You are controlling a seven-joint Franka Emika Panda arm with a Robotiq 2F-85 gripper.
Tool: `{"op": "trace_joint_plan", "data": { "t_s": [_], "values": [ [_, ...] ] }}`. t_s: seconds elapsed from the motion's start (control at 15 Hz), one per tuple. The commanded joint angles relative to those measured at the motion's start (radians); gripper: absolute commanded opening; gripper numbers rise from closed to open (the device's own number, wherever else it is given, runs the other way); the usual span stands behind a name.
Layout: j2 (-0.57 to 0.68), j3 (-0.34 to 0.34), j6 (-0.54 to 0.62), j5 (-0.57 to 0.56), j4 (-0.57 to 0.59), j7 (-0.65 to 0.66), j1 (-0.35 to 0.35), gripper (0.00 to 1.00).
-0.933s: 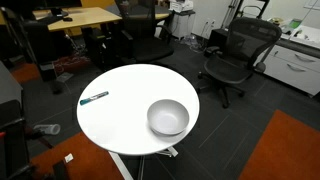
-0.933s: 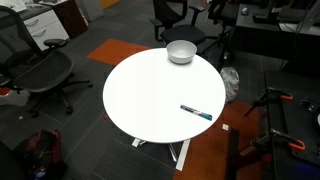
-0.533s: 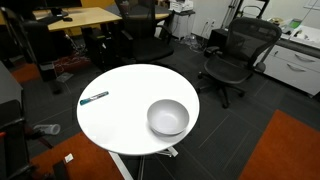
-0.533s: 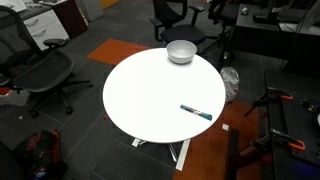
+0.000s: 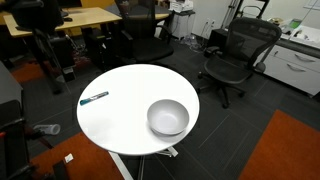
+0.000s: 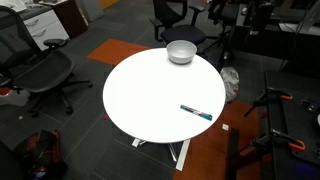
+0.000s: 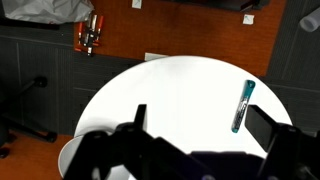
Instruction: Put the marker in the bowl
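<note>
The teal-blue marker (image 5: 94,98) lies flat near the edge of the round white table (image 5: 125,120). It also shows in the other exterior view (image 6: 196,111) and at the right of the wrist view (image 7: 241,105). The pale grey-white bowl (image 5: 168,117) stands empty on the opposite side of the table, also seen in an exterior view (image 6: 181,52). My gripper (image 7: 203,125) hangs high above the table, open and empty. Its right finger (image 7: 268,128) is just to the right of the marker in the picture. In the exterior views the gripper is hard to make out.
Black office chairs (image 5: 238,50) stand round the table, with wooden desks (image 5: 85,18) behind. A dark arm shape (image 5: 35,15) rises at the upper left. An orange floor mat (image 6: 110,50) lies beside the table, and another chair (image 6: 40,70) stands nearby.
A dark arm shape has come further into the upper left of an exterior view. The marker and the bowl have not moved.
</note>
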Motion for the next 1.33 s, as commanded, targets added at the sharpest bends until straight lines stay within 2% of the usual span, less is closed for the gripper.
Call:
{"op": "trace_joint_plan", "data": {
  "t_s": [0.0,0.2,0.4,0.8,1.0,1.27],
  "values": [
    [0.037,0.067,0.188,-0.016,-0.084,0.142,0.010,1.00],
    [0.101,0.123,0.343,-0.024,-0.125,0.252,0.016,1.00],
    [0.200,0.152,0.469,-0.021,-0.122,0.325,0.018,1.00],
    [0.373,0.158,0.551,0.055,-0.088,0.334,0.058,1.00],
    [0.447,0.166,0.607,0.040,-0.072,0.357,0.085,1.00],
    [0.540,0.150,0.670,-0.045,-0.042,0.483,0.150,1.00]
  ]
}}
